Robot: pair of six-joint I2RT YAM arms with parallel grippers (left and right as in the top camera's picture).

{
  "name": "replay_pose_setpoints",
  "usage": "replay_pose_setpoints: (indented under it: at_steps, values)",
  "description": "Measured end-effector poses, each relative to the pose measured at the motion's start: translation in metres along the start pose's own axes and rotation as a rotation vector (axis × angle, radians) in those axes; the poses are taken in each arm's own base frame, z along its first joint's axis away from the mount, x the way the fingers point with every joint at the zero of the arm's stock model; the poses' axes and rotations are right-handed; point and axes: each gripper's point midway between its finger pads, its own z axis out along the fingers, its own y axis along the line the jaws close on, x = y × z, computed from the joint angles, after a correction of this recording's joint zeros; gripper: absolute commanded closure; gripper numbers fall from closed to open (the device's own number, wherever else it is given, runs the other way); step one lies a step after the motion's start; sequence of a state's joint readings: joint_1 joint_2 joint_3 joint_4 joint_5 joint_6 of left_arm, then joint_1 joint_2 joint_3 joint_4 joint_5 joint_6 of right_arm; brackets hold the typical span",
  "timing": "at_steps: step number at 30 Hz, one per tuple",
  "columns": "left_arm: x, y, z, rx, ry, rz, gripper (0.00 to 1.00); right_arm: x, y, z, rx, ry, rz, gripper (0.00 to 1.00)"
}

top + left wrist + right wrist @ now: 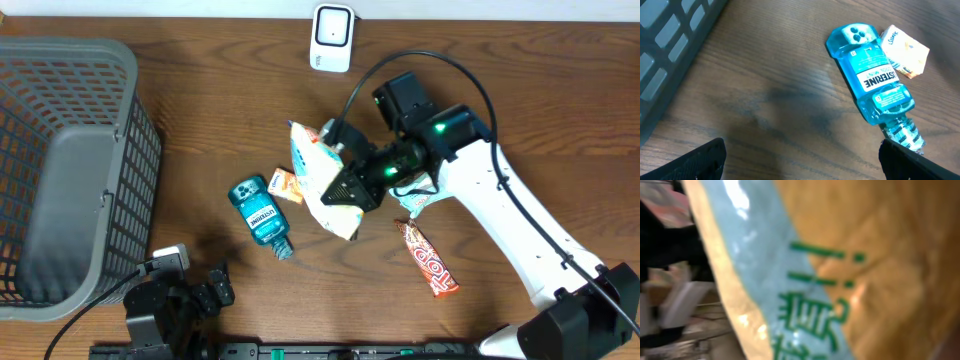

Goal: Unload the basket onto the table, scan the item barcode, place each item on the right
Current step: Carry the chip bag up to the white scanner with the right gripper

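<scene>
Right gripper (346, 188): clenched on white-and-orange crinkly snack bag (312, 165), right of blue plastic mouthwash bottle (259, 213).
Left gripper (213, 287): released, near the bottle.

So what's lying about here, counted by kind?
Basket: 1
Scanner: 1
Bottle: 1
Snack bag: 1
Candy bar: 1
Small packs: 2
Total: 7
</scene>
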State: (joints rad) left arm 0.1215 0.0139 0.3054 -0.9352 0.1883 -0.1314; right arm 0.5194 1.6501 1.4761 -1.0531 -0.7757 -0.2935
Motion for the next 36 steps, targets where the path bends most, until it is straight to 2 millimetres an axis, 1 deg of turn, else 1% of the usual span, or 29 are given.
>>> replay_pose_setpoints:
  at_steps: [5, 11, 17, 22, 33, 36]
  values:
    - [0.000, 0.000, 0.000, 0.000, 0.000, 0.000, 0.02, -0.012, -0.009, 0.005, 0.080, -0.020, -0.091, 0.99]
    - [0.000, 0.000, 0.000, 0.000, 0.000, 0.000, 0.02, -0.013, -0.015, 0.005, 0.117, -0.019, -0.094, 0.99]
    - [0.000, 0.000, 0.000, 0.000, 0.000, 0.000, 0.02, -0.014, -0.017, 0.005, 0.125, -0.024, -0.097, 0.99]
    - [0.000, 0.000, 0.000, 0.000, 0.000, -0.001, 0.02, -0.020, -0.019, 0.004, 0.139, -0.043, -0.114, 0.99]
    - [0.000, 0.000, 0.000, 0.000, 0.000, 0.000, 0.02, -0.018, -0.057, -0.003, 0.353, -0.007, -0.117, 0.99]
    - [0.000, 0.000, 0.000, 0.000, 0.000, 0.000, 0.02, -0.021, -0.066, -0.004, 0.396, -0.012, -0.120, 0.99]
